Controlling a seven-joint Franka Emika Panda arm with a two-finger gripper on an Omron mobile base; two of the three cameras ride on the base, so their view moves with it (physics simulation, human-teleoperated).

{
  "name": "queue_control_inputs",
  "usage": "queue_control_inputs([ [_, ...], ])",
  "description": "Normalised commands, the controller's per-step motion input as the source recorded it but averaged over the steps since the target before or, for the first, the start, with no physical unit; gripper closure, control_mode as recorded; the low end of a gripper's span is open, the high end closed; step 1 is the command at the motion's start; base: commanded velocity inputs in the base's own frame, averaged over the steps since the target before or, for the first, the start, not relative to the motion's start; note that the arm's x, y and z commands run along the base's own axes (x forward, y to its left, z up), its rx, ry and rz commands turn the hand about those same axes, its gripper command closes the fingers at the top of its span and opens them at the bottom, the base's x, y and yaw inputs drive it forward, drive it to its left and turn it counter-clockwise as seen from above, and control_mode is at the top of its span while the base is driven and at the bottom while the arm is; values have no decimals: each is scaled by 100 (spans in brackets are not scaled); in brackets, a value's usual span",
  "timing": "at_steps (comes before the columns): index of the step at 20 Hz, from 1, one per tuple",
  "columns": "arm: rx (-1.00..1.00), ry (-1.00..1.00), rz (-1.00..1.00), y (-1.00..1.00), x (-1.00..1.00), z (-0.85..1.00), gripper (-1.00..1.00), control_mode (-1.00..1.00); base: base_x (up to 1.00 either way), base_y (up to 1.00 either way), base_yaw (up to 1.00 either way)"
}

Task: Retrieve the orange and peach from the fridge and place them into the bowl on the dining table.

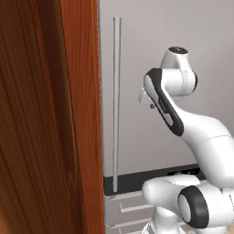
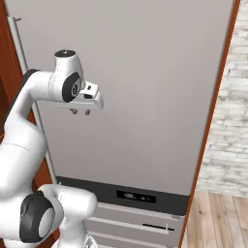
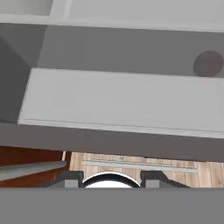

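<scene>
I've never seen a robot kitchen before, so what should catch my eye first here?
The white jointed robot arm stands out, raised before the tall light grey fridge, whose door is closed. Its small two-finger gripper hangs open and empty in front of the door. A long vertical bar handle runs beside a red-brown wooden cabinet.

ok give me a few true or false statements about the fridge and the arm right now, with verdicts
1. The fridge door is shut. True.
2. The gripper is holding an orange. False: its small fingers hang with nothing between them.
3. The long bar handle stands upright, near the red-brown wooden cabinet. True.
4. The gripper is clamped on the handle. False: it hovers in front of the door panel, apart from the handle.
5. Grey drawers lie below the door, under a dark strip. True.
6. The floor beside the fridge is white tile. False: it is light wooden planks.
</scene>
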Motion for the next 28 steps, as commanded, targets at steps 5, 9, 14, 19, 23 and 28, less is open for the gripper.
queue_control_inputs([
  [5,0,-3,0,0,-36,-3,-100,-100,0,0,0],
  [9,0,-12,0,-5,-66,-17,-100,-100,0,0,0],
  [14,0,-15,0,0,-57,-22,-100,-100,0,0,0],
  [19,0,-12,0,0,-40,-28,-100,-100,0,0,0],
  [23,0,-7,0,0,-26,-28,-100,-100,0,0,0],
  [28,2,-2,0,0,-14,-22,-100,-100,0,0,0],
])
